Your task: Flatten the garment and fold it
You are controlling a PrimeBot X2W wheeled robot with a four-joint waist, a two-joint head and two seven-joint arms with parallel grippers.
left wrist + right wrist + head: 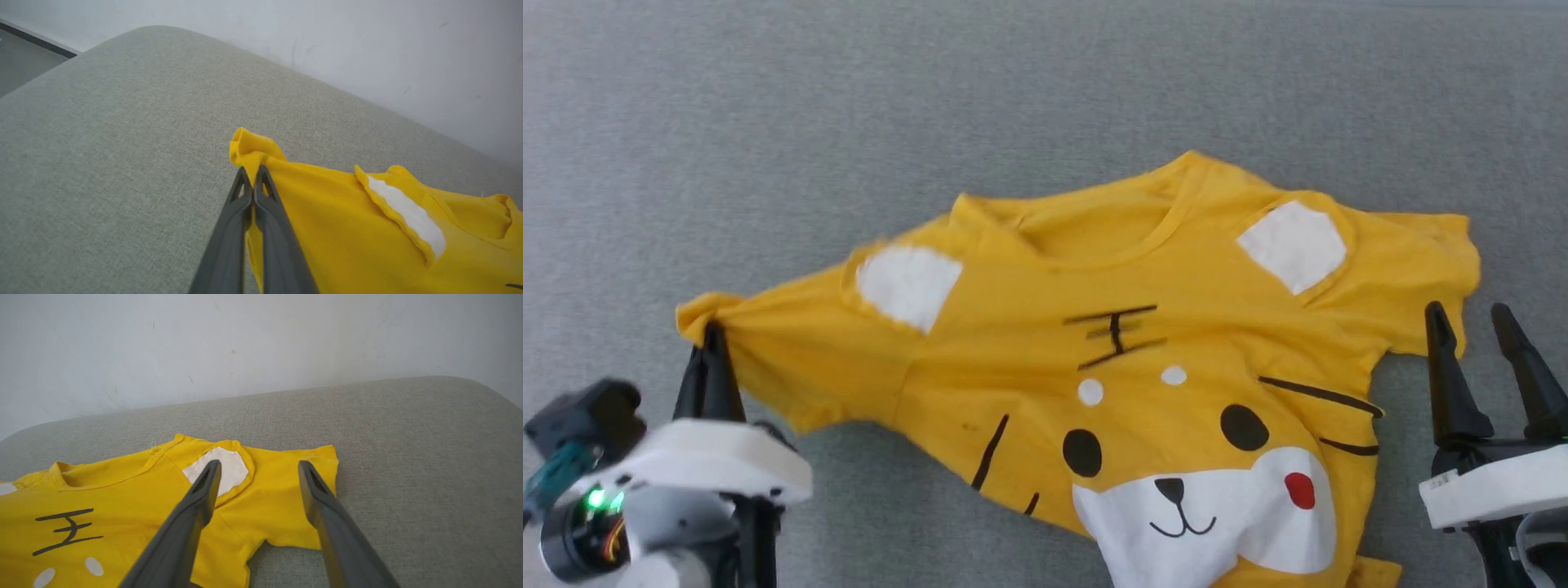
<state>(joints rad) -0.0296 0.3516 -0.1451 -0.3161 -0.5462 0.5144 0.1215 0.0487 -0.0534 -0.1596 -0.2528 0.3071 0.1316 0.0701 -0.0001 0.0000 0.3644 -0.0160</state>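
Observation:
The garment (pixel 1143 343) is a bright-yellow T-shirt with a cartoon animal face, lying face up on the grey cushion, neckline toward the far side. My left gripper (pixel 712 336) is shut on the tip of the garment's sleeve on my left, which bunches around the fingertips; the left wrist view shows the garment (pixel 367 228) pinched between the closed fingers of the left gripper (pixel 253 171). My right gripper (pixel 1470 318) stands open beside the lower edge of the sleeve on my right. In the right wrist view the right gripper (pixel 259 467) hovers above that sleeve of the garment (pixel 269 498), nothing between its fingers.
The grey fabric surface (pixel 849 122) spreads wide around the shirt, with a pale wall (pixel 245 343) behind its far edge. A rounded corner of the cushion (pixel 147 32) and a strip of floor lie off to the left.

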